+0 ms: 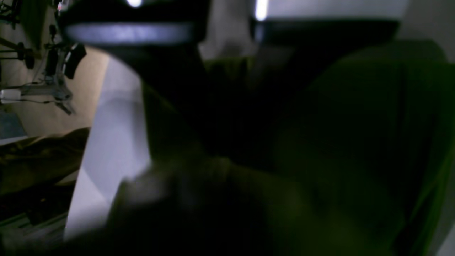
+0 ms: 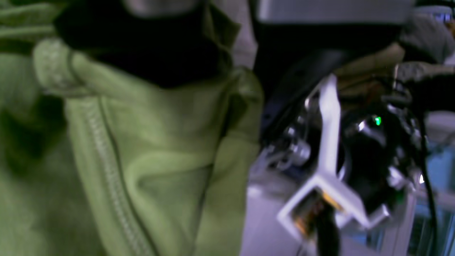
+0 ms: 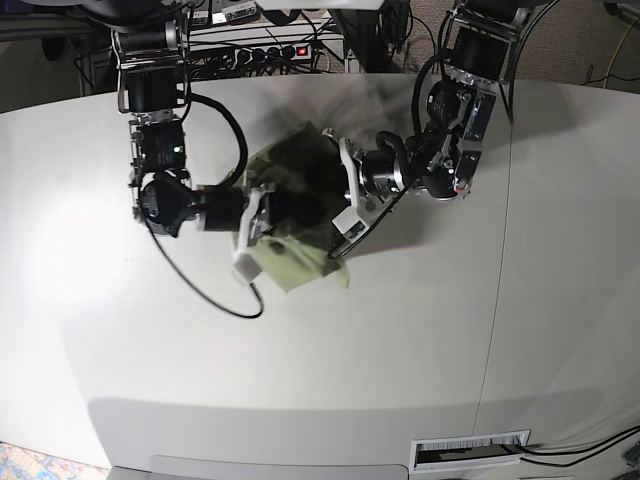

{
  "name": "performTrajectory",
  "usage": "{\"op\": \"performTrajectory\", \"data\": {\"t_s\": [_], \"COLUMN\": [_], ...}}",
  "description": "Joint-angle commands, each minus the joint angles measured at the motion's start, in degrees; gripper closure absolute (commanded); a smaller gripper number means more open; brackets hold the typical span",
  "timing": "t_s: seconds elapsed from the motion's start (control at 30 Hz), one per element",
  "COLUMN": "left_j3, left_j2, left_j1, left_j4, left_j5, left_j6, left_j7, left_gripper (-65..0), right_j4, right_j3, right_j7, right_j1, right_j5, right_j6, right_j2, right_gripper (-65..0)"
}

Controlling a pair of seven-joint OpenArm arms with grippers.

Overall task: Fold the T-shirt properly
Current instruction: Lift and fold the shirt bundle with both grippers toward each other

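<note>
Fabric fills most of both wrist views: the T-shirt [image 3: 295,215] sits bunched in a loose heap near the middle of the white table [image 3: 400,360], lifted between the two arms rather than spread flat. A lighter corner of it hangs down toward the tabletop.

From the base view, the right gripper [image 3: 268,212] reaches in from the left side of the heap and the left gripper [image 3: 335,205] from the right side, both pressed into the cloth. The right gripper's jaws are closed on a bunch of the T-shirt [image 2: 142,149], with a stitched hem running down the fabric just under the dark fingers. The left gripper's jaws are closed as well, with dark green folds of the T-shirt [image 1: 355,142] gathered around them; that view is very dark and blurred.

Both arms crowd over the garment and hide much of it from above. A black cable [image 3: 200,285] loops across the table below the right arm. A power strip [image 3: 262,50] with a red switch lies beyond the far edge, and a slotted vent [image 3: 470,452] sits near the front edge.
</note>
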Motion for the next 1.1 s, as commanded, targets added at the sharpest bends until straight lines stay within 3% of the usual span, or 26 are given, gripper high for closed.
{"op": "performTrajectory", "data": {"t_s": [0.0, 0.17, 0.37, 0.4, 0.5, 0.7, 0.87, 1.07], "left_j3": [-0.11, -0.11, -0.13, -0.11, -0.11, -0.11, -0.11, -0.11], "left_j2": [0.13, 0.13, -0.11, -0.2, -0.17, -0.17, -0.15, -0.2], "left_j1": [-1.27, -1.9, -2.01, -1.99, -1.99, -1.97, -1.86, -1.84], "left_j4": [0.76, 0.83, 4.0, 4.83, 7.21, 10.12, 10.21, 12.79], "left_j5": [-0.87, -0.9, -0.83, -0.57, 4.33, 9.99, 10.86, 22.6], "left_j6": [-0.17, -0.15, -0.09, 0.57, 2.93, 3.93, 3.91, 4.87], "left_j7": [-1.01, 0.79, 6.75, 7.3, 7.58, 7.69, 8.15, 9.03], "left_gripper": [0.0, 0.0, 0.0, 0.0, 0.0, 0.0, 0.0, 0.0], "right_j4": [1.11, 1.11, 1.11, 1.11, 1.11, 1.11, 1.4, 1.4], "right_j3": [-1.33, -5.42, -1.05, 0.0, 2.89, 5.62, 5.62, 5.62], "right_j7": [0.93, 0.93, 0.93, 0.93, 0.93, 0.93, 0.93, 0.93], "right_j1": [1.29, 1.49, 1.6, 1.6, 1.6, 1.6, 1.73, 1.9], "right_j5": [2.12, 1.99, -0.15, -0.11, 0.48, 9.51, 9.54, 9.54], "right_j6": [0.33, 0.37, 1.09, 1.09, 1.14, 1.75, 1.78, 1.78], "right_j2": [0.26, 0.28, 0.33, 0.39, 0.81, 0.74, 0.61, 0.61], "right_gripper": [0.0, 0.0, -0.5, -4.6, -14.3, -14.7, -14.7, -14.7]}}
